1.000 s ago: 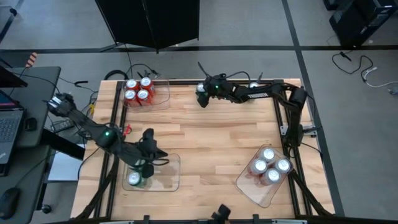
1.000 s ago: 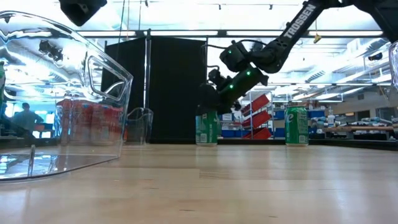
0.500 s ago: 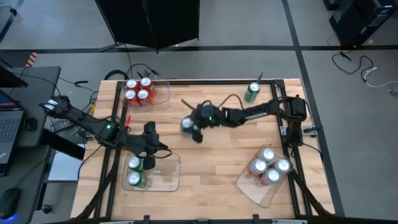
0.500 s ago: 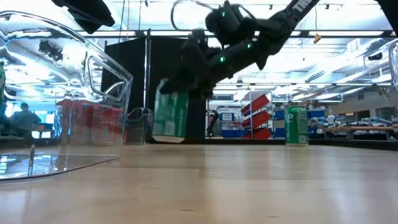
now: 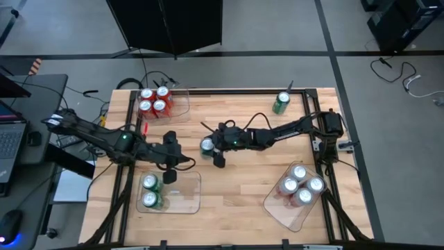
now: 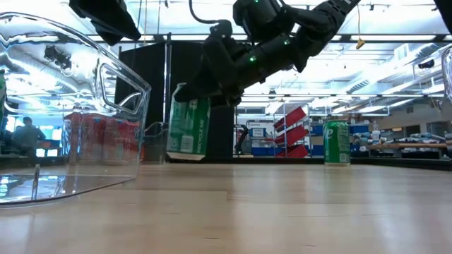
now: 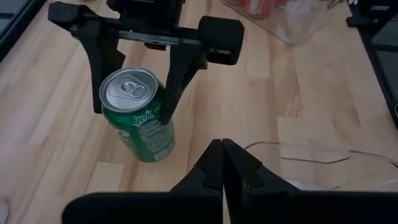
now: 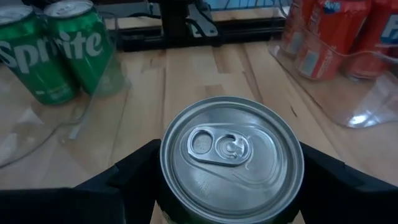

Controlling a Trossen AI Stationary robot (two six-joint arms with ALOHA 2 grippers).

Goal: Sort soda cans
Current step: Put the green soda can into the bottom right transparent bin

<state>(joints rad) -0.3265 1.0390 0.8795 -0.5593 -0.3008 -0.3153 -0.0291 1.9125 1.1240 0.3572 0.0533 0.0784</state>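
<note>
My right gripper point(image 5: 210, 147) is shut on a green soda can point(image 5: 207, 145) near the middle of the table, left of centre. The left wrist view shows this can point(image 7: 142, 121) between the right arm's dark fingers. My left gripper point(image 5: 168, 169) hovers shut and holding nothing at the far edge of a clear tray point(image 5: 187, 196). Two green cans point(image 5: 150, 191) stand upright in that tray. In the left wrist view my left gripper point(image 7: 222, 163) points at the held can from a short way off. My right gripper pinches the green can's side wall just below its top rim point(image 7: 163, 93) between its two fingers point(image 7: 99, 74), one on each opposite side. The fingers slant down from the table's right side. The can is slightly tilted, top up, its base seemingly just clear of the wood point(image 6: 185, 156).
A clear tray with several red cans point(image 5: 154, 102) sits at the far left. Another clear tray with several red cans point(image 5: 300, 185) lies at the near right. One green can point(image 5: 281, 103) stands alone by the far edge. Bare wood lies between them.
My right gripper has swung from the far edge toward the table's middle and near left, carrying the green can with it; most of the travel came early. My left gripper has drawn back from over the near-left tray toward the far edge.
</note>
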